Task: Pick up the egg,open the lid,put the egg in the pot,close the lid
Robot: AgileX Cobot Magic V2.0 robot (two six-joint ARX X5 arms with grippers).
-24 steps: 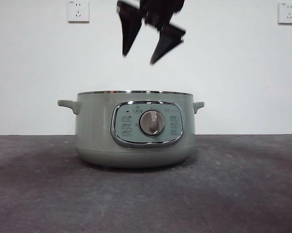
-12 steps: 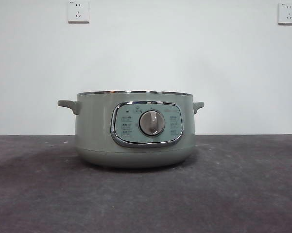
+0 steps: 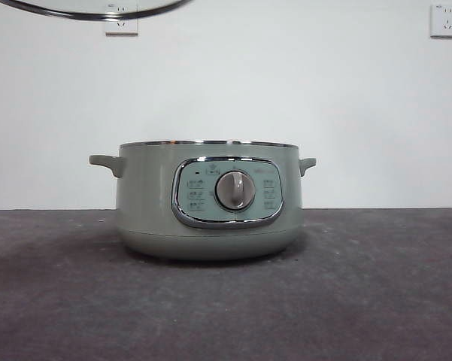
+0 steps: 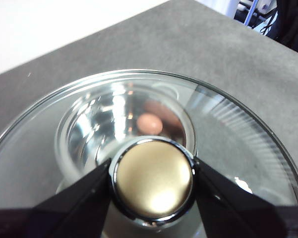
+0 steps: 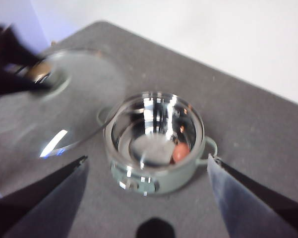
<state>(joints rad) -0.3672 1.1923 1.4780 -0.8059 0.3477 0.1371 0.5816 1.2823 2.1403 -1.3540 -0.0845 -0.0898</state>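
Pot: the sage-green pot (image 3: 208, 199) stands uncovered on the grey counter (image 3: 376, 301), control dial facing the low camera, its shiny inner bowl open to the air.
Egg: the egg (image 5: 180, 151) lies inside the pot, on the bottom against the inner wall (through the glass of the raised lid it shows as a pinkish blur (image 4: 149, 123)).
Lid: the lid (image 4: 238, 134) hangs in the air above the pot and off to one side, tilted; only its metal rim (image 3: 98, 10) shows from the low camera.
Left gripper: the left gripper (image 4: 152, 181) has its jaws clamped on the lid's knob (image 4: 152, 179), one jaw on each side.
Right gripper: the right gripper (image 5: 148, 166) is high above the pot, jaws spread wide and holding nothing.
Wall: two sockets (image 3: 445, 19) on the white wall behind the pot.
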